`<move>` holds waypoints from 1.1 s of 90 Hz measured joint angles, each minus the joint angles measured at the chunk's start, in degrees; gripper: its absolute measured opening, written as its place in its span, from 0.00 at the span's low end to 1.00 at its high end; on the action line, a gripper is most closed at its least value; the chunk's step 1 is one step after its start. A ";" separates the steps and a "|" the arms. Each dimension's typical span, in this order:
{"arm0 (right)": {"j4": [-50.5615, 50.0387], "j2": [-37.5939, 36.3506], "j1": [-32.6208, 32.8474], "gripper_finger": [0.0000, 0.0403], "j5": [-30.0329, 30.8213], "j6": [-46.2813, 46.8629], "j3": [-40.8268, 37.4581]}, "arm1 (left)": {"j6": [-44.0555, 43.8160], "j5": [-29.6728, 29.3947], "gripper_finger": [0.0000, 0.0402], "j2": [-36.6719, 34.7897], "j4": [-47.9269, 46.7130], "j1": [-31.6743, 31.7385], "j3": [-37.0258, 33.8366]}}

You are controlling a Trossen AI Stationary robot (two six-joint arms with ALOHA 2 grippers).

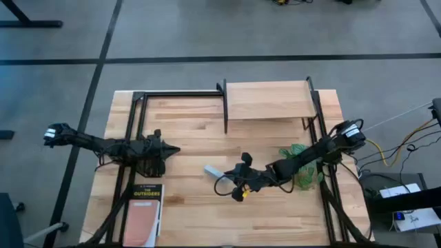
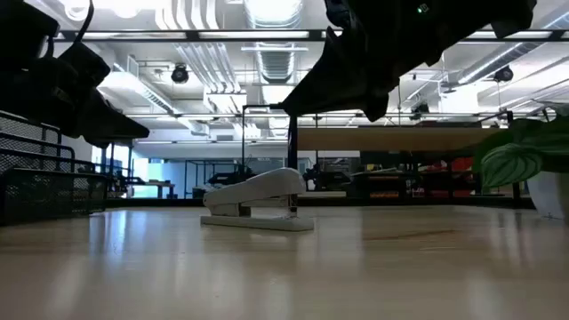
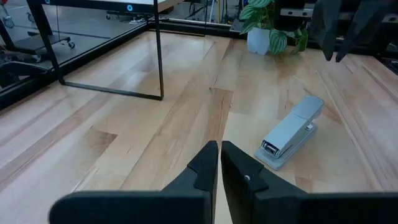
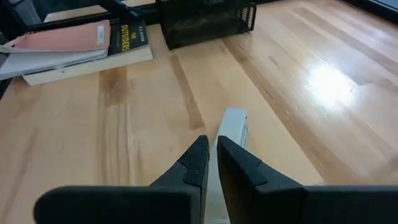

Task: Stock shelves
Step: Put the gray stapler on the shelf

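The shelves (image 1: 267,101), a light wood board on thin black legs, stand at the table's far edge, right of the middle, with nothing on the board. A grey-white stapler (image 1: 212,170) lies flat on the tabletop near the middle; it also shows in the low view (image 2: 258,200). My right gripper (image 4: 212,152) hangs shut just above the stapler's near-right end (image 4: 233,124), with a clear gap below it in the low view. My left gripper (image 3: 219,155) is shut over the left half of the table, pointing toward the stapler (image 3: 291,130), well short of it.
A potted plant (image 1: 300,165) stands under my right arm near the right edge. A black wire rack (image 4: 205,22) sits below my left gripper. A stack of books (image 1: 143,207) lies at the near left. A black frame (image 1: 176,94) lines the far left.
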 joint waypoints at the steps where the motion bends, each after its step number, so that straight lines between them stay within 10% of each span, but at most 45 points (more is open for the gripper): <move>1: -0.12 0.00 -0.01 0.05 0.00 0.14 0.00 | 0.00 0.00 0.01 0.00 0.01 -0.01 0.00; 99: 3.33 7.72 -0.37 0.24 0.77 10.04 0.15 | 0.00 0.00 0.01 0.00 0.01 -0.02 0.00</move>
